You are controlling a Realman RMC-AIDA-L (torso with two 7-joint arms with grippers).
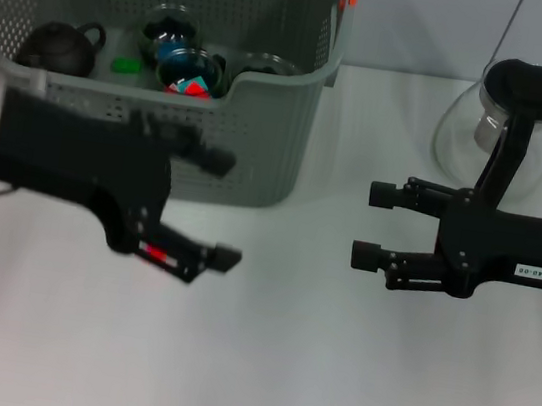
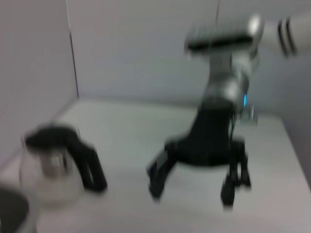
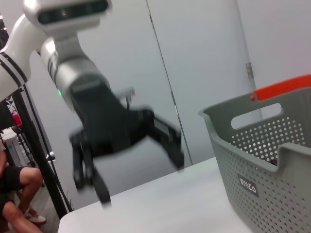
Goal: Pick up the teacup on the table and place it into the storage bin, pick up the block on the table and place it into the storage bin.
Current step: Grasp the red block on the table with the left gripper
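A white bench [image 1: 259, 363] fills the head view, its matte top evenly lit with only soft shadows. Behind it stands a pale grey wall [image 3: 204, 63] made of flat panels, with a thin dark seam [image 3: 163, 73] running down between two of them. In the right wrist view, a black stand [image 3: 41, 160] rises beside the bench, and a seated person's legs [image 3: 17, 194] show at the edge, above a grey floor.

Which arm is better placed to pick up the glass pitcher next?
Right. The right gripper hovers open close to the glass pitcher, while the left gripper is farther off, in front of the storage bin.
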